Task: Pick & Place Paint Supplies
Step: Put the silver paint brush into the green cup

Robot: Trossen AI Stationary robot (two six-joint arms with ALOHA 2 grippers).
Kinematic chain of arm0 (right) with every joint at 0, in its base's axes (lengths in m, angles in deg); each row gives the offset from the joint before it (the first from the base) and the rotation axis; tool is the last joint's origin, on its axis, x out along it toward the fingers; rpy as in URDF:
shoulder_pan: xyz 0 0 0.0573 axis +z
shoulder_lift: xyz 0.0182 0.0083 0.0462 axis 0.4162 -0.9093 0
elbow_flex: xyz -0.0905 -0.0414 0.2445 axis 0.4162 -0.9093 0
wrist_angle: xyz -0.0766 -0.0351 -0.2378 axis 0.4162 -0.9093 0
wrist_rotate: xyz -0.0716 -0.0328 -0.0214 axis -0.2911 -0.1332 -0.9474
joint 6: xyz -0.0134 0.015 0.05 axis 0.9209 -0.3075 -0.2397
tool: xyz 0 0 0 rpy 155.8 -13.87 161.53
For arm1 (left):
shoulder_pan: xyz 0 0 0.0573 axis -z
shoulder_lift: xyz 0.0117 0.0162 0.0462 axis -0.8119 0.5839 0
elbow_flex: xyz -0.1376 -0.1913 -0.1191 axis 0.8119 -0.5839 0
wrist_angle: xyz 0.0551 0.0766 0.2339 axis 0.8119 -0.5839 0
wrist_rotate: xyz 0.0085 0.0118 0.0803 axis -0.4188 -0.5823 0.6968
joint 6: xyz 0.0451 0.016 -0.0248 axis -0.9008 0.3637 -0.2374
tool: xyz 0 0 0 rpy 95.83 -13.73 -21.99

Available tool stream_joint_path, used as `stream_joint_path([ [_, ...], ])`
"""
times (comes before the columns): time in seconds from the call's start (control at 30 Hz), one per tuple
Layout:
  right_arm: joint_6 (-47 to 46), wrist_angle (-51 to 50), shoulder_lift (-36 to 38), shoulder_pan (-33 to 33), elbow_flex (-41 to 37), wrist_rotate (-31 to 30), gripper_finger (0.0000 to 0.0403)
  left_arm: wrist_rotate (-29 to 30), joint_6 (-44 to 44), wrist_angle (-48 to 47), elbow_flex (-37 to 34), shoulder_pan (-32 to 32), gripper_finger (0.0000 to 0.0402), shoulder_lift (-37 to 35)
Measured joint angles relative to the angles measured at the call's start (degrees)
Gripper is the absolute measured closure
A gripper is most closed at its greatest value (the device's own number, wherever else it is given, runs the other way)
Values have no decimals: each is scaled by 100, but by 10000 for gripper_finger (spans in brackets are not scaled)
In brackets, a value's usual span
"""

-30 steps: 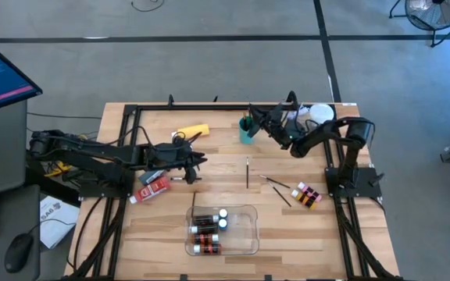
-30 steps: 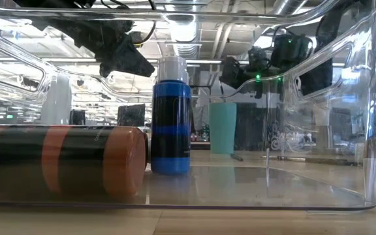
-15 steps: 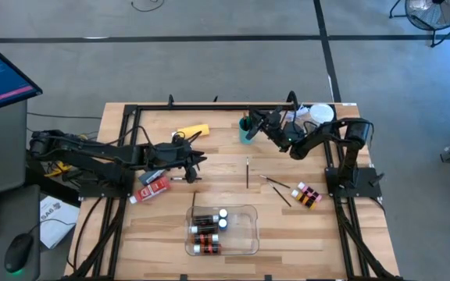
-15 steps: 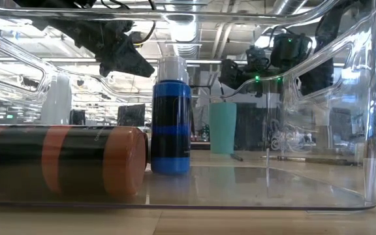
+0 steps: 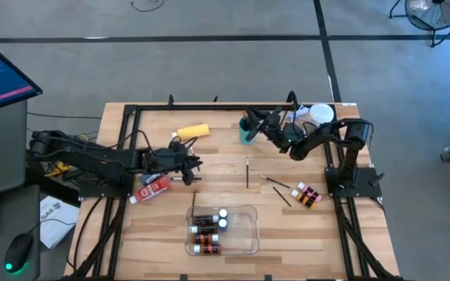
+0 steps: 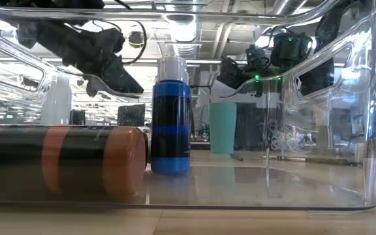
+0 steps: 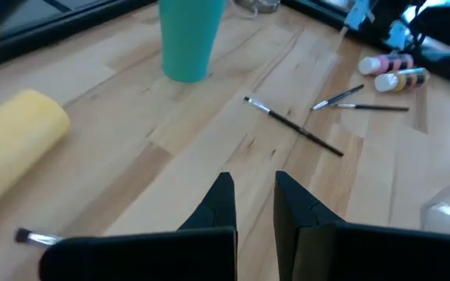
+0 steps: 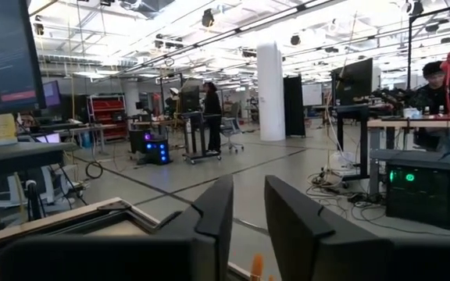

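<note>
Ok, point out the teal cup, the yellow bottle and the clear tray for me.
teal cup (image 7: pixel 187 43): left wrist view, middle of its side wall.
yellow bottle (image 5: pixel 193 131): high view, middle of its body.
clear tray (image 5: pixel 250 231): high view, bare floor near its right wall.

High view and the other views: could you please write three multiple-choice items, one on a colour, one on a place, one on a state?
1. The cup is: A red, B teal, C white.
2. The yellow bottle lies: A in the cup, B on the bare table, C on the floor.
3. The cup is: A upright, B tipped over, C upside down.

Answers: 1 B, it shows teal in the high, low and left wrist views. 2 B, wood shows all around it. 3 A, the low view shows it standing.
</note>
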Motion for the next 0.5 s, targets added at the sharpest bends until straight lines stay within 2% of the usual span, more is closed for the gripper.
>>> stream_joint_path([
  [0.23,-4,-2,569,188,-7,0,326,-33,129,630,-50,102,400,-109],
  [0.37,-78,-49,1344,341,-7,15,326,-148,295,854,-50,97,400,-415],
  [0.5,-1036,-657,2425,467,-7,67,326,-401,638,927,-50,69,400,-935],
])
